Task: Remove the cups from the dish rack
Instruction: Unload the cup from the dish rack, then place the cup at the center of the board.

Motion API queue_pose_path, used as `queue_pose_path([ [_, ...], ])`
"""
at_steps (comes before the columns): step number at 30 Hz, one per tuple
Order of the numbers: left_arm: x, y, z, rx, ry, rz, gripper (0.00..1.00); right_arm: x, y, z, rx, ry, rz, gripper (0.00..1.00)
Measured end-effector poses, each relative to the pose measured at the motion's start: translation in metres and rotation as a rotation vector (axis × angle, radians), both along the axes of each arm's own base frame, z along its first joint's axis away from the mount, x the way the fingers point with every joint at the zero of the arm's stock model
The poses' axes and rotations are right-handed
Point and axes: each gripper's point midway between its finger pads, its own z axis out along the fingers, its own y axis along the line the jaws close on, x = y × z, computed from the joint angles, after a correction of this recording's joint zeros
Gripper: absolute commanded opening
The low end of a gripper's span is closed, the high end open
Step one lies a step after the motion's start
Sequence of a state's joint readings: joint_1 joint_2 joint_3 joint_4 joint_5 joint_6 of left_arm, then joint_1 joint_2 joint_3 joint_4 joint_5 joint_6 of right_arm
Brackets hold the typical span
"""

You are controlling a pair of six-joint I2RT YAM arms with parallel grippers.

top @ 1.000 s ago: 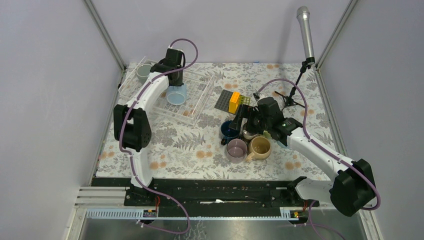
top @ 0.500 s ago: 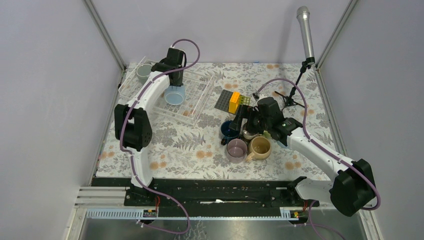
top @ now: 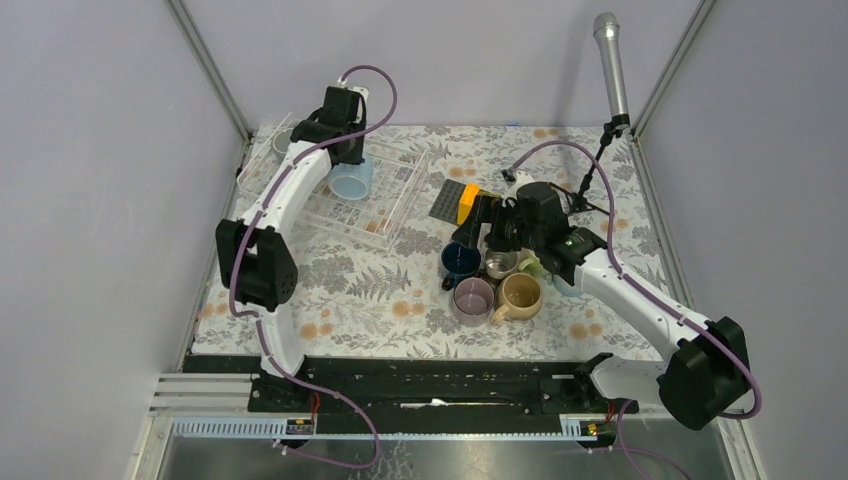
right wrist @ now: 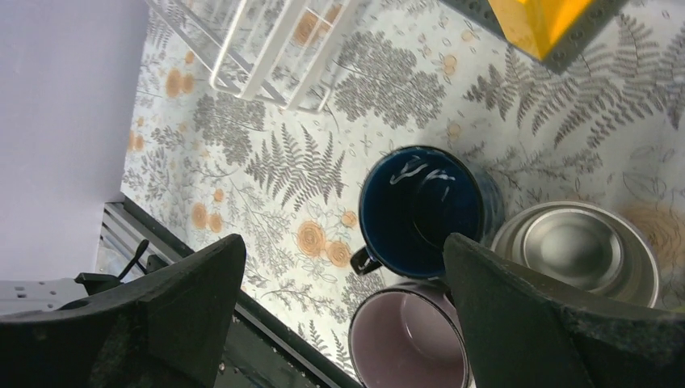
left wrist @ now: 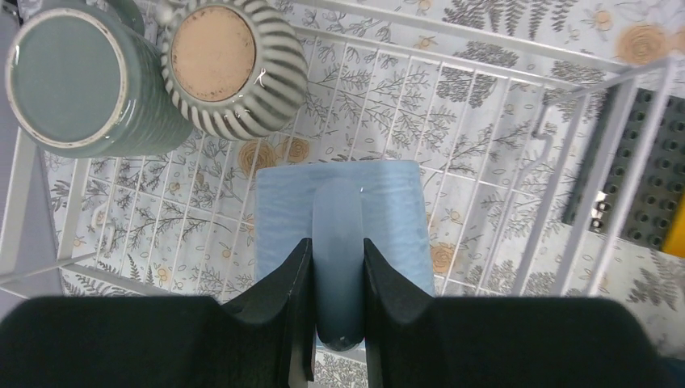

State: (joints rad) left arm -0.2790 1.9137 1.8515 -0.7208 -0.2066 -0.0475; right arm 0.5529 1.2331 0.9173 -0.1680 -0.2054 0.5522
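The left end effector (left wrist: 338, 252) pinches the smooth pale-blue mug (left wrist: 388, 212) by its handle over the white wire dish rack (left wrist: 557, 190), while the right end effector (right wrist: 343, 246) gapes wide above a glossy navy mug (right wrist: 420, 214).

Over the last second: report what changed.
The left gripper, shut on the light blue mug, has raised and tipped it above the dish rack. The right gripper, open, has drawn back from the steel mug. Everything else stayed put.
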Motion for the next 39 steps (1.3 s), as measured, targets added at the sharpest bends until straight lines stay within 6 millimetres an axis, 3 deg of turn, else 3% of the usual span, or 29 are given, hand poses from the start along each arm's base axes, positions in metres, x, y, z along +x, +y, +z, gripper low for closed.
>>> queue_pose_path([
  [9,-0.016,-0.016,0.056,-0.084,-0.075,-0.099,0.00,0.015,0.013,0.035,0.033,-0.121,0.057,1.00],
  [16,-0.031,-0.041,0.076,-0.140,-0.094,-0.193,0.00,0.023,0.017,0.056,0.028,-0.229,0.106,1.00],
  [25,-0.074,-0.088,0.090,-0.195,-0.062,-0.348,0.00,0.027,0.017,0.077,0.055,-0.318,0.190,1.00],
  [31,-0.116,-0.112,0.106,-0.256,-0.055,-0.471,0.00,0.036,0.005,0.094,0.129,-0.362,0.233,1.00],
  [39,-0.162,-0.128,0.120,-0.350,-0.042,-0.610,0.00,0.016,0.015,0.115,0.234,-0.405,0.397,1.00],
])
